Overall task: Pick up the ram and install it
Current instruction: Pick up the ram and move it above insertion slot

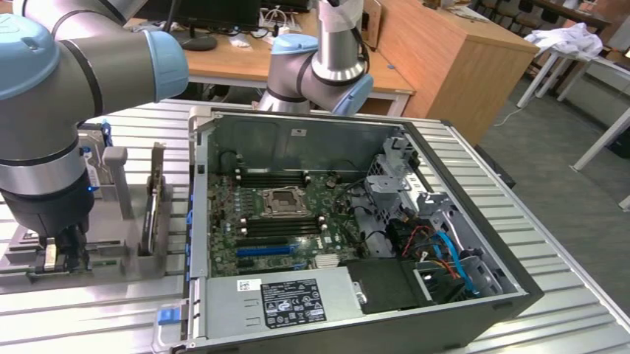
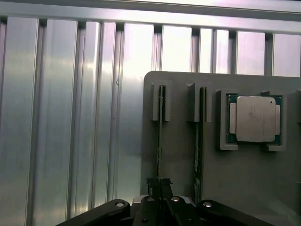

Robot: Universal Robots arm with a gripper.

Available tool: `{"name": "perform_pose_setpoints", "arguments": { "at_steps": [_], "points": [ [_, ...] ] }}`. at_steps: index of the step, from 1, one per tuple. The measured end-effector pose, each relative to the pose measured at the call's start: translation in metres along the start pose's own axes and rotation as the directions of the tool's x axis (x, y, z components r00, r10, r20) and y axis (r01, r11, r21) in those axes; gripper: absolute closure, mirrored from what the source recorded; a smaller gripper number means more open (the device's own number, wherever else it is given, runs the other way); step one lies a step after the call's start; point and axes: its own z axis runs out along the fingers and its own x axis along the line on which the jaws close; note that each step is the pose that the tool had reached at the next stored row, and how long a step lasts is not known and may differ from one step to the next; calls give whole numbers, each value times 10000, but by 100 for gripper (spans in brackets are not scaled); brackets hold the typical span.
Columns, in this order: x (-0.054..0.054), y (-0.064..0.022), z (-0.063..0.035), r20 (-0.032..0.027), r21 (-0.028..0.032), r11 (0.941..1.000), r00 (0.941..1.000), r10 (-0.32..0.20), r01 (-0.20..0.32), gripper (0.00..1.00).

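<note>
The gripper (image 1: pixel 57 254) is down at the grey holder (image 1: pixel 118 254) in the lower left of the exterior frame, beside the open computer case (image 1: pixel 473 295). In the wrist view the gripper (image 2: pixel 159 182) is nearly shut. Its fingers (image 2: pixel 150 182) are pinched across the thin edge of the ram (image 2: pixel 160 136), so I judge that it has hold of the stick.

The ram stands on edge in a slot of the holder (image 2: pixel 178 160), which lies on the ribbed table (image 2: pixel 70 117). The fingers grip it near its middle, and its long axis runs straight away from them, parallel to a second stick (image 2: pixel 198 141) in the neighbouring slot. A square processor (image 2: pixel 255 118) sits in a recess beyond that.

The memory slots (image 1: pixel 271 178) lie inside the case, toward the exterior view's right of the fingers, with their long axes running across the frame.
</note>
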Motion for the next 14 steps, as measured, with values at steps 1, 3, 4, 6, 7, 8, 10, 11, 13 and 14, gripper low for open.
{"name": "perform_pose_setpoints", "arguments": {
  "at_steps": [1, 3, 4, 6, 7, 8, 10, 11, 13, 14],
  "points": [
    [0, 0, 0, 0, 1, 10000, 10000, 1, -1, 88],
    [0, 1, -10, -2, -2, 10000, 10000, 2, -2, 88],
    [0, 1, -16, -1, -1, 10000, 10000, 2, -2, 88],
    [-1, 1, -27, 1, 1, 10000, 10000, 2, -2, 88],
    [-1, 1, -34, 0, 0, 10000, 10000, 3, -3, 88],
    [-1, 2, -41, 0, 0, 10000, 10000, 5, -5, 88],
    [-1, 2, -58, 0, 0, 10000, 10000, 13, -13, 88],
    [-2, 3, -68, 0, 0, 10000, 10000, 19, -19, 88],
    [-2, 4, -91, 2, 1, 10000, 10000, 32, -32, 88],
    [-3, 4, -104, 1, 1, 10000, 10000, 40, -40, 88]
  ]
}}
